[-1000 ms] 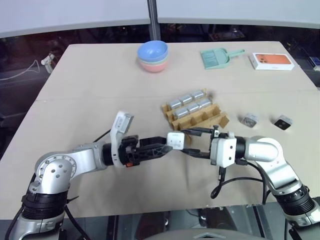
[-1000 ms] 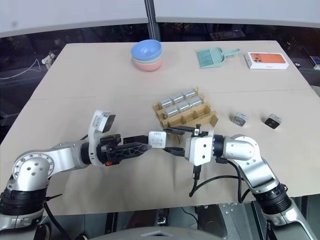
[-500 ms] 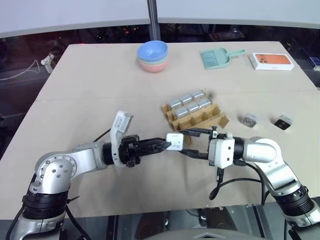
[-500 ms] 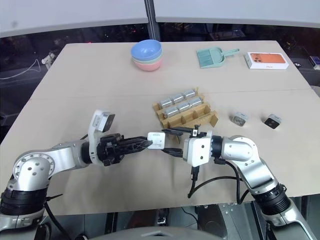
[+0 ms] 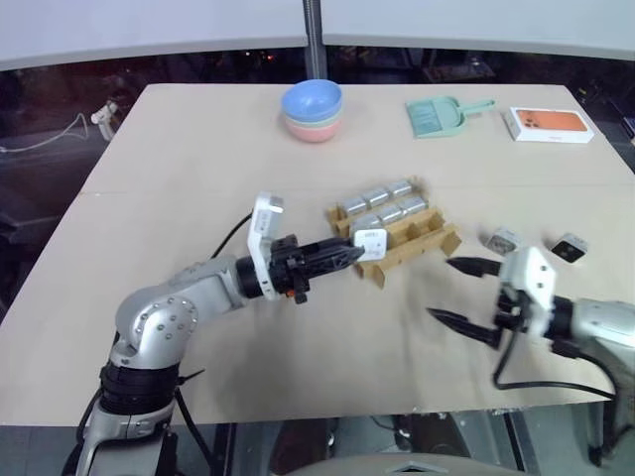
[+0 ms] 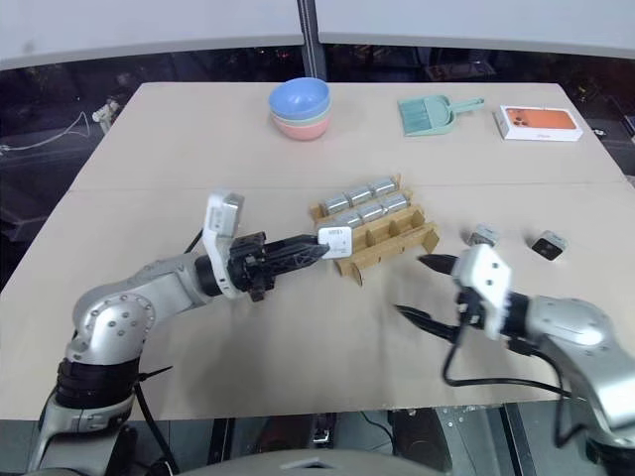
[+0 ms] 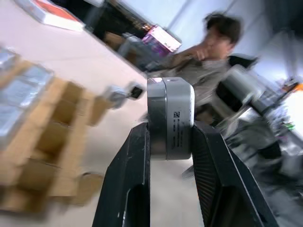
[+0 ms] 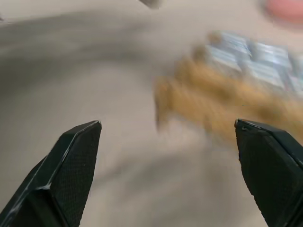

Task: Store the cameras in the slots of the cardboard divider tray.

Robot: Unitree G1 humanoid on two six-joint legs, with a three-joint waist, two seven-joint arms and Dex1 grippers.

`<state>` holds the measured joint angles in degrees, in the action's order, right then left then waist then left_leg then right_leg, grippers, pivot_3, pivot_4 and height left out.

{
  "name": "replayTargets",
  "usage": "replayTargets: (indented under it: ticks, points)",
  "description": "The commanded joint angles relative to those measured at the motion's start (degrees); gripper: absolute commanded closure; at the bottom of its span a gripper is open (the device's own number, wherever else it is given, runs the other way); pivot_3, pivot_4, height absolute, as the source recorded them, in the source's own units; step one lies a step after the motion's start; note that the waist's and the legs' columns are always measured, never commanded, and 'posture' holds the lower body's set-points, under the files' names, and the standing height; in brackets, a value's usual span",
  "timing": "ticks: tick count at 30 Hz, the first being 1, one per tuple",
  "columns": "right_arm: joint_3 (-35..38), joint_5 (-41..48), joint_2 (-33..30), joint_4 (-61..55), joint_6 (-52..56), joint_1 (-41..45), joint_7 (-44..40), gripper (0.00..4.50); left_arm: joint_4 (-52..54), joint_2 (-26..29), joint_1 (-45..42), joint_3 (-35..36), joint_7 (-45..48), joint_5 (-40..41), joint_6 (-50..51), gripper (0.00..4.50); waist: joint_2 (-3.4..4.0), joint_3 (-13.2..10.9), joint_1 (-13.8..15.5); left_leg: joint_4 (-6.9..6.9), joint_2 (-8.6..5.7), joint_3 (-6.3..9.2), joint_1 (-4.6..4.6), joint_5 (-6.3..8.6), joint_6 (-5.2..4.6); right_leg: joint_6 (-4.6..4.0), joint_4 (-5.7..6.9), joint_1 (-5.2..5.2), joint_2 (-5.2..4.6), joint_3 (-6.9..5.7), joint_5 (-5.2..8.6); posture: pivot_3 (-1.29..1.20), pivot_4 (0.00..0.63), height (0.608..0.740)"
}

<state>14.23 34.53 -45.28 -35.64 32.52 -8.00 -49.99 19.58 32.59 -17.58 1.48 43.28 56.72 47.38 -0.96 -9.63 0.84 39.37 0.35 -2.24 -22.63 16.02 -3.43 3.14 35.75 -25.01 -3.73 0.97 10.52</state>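
Observation:
My left gripper (image 5: 357,249) is shut on a small silver-grey camera (image 5: 371,243), held just above the near left corner of the cardboard divider tray (image 5: 429,241). In the left wrist view the camera (image 7: 169,118) sits clamped between both black fingers (image 7: 135,165). Several cameras (image 5: 380,203) fill the tray's two far rows, and the near row of slots looks bare. Two loose cameras (image 5: 501,239) (image 5: 569,248) lie on the table to the tray's right. My right gripper (image 5: 444,290) hangs open and holds nothing, to the near right of the tray.
Stacked pastel bowls (image 5: 312,109), a teal dustpan (image 5: 442,114) and a white-and-orange flat box (image 5: 551,124) stand along the far side of the table (image 5: 198,169). A person (image 7: 208,52) sits beyond the table in the left wrist view.
The camera passed from my right gripper to my left, which shut on it and carried it toward the tray. My right gripper opened and swung away to the right. The head view shifted.

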Motion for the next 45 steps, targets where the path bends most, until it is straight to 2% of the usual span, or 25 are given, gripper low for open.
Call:
replayTargets:
  ticks: [1,3,6,13,16,20,23,31,41,45]
  points:
    - [19.12,11.78,-5.9,-2.09,10.63,-3.59,-1.49,0.05,-1.55,-0.52,-2.01,-3.33,2.84,-9.28,-7.83,3.87,0.01,-0.03,-0.04,0.01,0.0,-0.01,-0.01,0.0,-0.01,0.01,0.0,0.0,0.01,0.01,0.0,0.0,0.15,0.74]
    - [27.0,16.12,-8.29,-1.1,13.79,-4.34,-2.32,0.05,-3.43,-1.64,-3.5,-3.9,4.24,-11.64,-10.44,3.87,-0.06,-0.04,-0.1,0.02,0.02,-0.03,0.0,0.01,-0.02,0.02,-0.01,0.0,0.03,0.02,0.01,0.0,0.15,0.74]
    - [33.88,20.72,-10.5,-1.65,16.27,-5.53,-4.67,0.05,-5.94,-1.65,-4.83,-5.45,8.31,-14.41,-12.83,3.87,-0.14,-0.05,-0.04,0.02,0.02,0.04,-0.02,0.01,-0.02,0.03,-0.02,0.01,0.08,-0.03,0.02,0.0,0.15,0.74]
    - [39.21,24.72,-9.94,-2.58,13.49,-6.53,-9.01,0.05,-15.1,-1.58,-10.46,-5.93,14.05,-19.24,-15.43,3.87,-0.26,-0.12,-0.02,0.02,0.02,0.09,-0.08,0.01,-0.03,0.22,-0.06,0.01,0.12,-0.04,0.12,0.0,0.15,0.74]
    - [39.65,25.67,-5.35,-2.05,10.26,-8.09,-10.28,0.05,-17.11,-1.18,-12.28,-6.98,18.31,-19.33,-14.6,3.87,-0.47,-0.2,0.09,0.04,0.03,0.17,-0.1,0.01,-0.03,0.22,-0.06,0.04,0.11,-0.09,0.12,0.0,0.15,0.74]
    - [38.19,21.33,-0.27,-2.27,4.05,-13.73,-14.86,0.05,-21.24,-2.37,-14.46,-7.51,20.03,-22.2,-16.52,3.87,-0.44,-0.2,0.02,0.03,0.02,0.24,-0.16,0.02,-0.04,0.13,-0.12,0.04,0.06,-0.14,0.02,0.0,0.15,0.74]
    - [37.12,17.84,2.71,-1.61,-1.57,-16.64,-17.97,0.05,-22.19,-3.42,-15.67,-7.5,20.41,-22.67,-16.35,3.87,-0.46,-0.21,-0.04,0.05,0.05,0.23,-0.16,0.02,-0.04,0.37,-0.13,0.04,0.06,-0.12,-0.02,0.0,0.15,0.74]
    - [35.57,15.86,3.13,-0.64,-5.4,-19.13,-17.94,0.05,-20.56,-4.97,-17.57,-9.43,14.87,-29.84,-17.67,3.87,-0.43,-0.19,-0.09,0.05,0.11,0.24,0.02,0.02,-0.04,0.26,-0.06,0.15,0.07,-0.11,0.13,0.0,0.15,0.74]
    - [33.92,15.51,3.41,-0.44,-7.92,-19.64,-16.64,0.05,-17.79,-2.84,-17.11,-11.4,15.16,-32.8,-15.3,3.87,-0.43,-0.2,-0.01,0.05,0.1,0.29,-0.02,0.02,-0.04,0.13,-0.07,0.15,0.04,-0.15,0.06,0.0,0.15,0.74]
    - [33.67,15.52,3.43,-0.63,-8.23,-19.84,-16.02,0.05,-16.49,-2.97,-18.43,-12.72,13.36,-33.68,-10.56,3.87,-0.43,-0.19,-0.02,0.05,0.1,0.29,-0.01,0.02,-0.04,0.15,-0.06,0.16,0.04,-0.15,0.07,0.0,0.15,0.74]
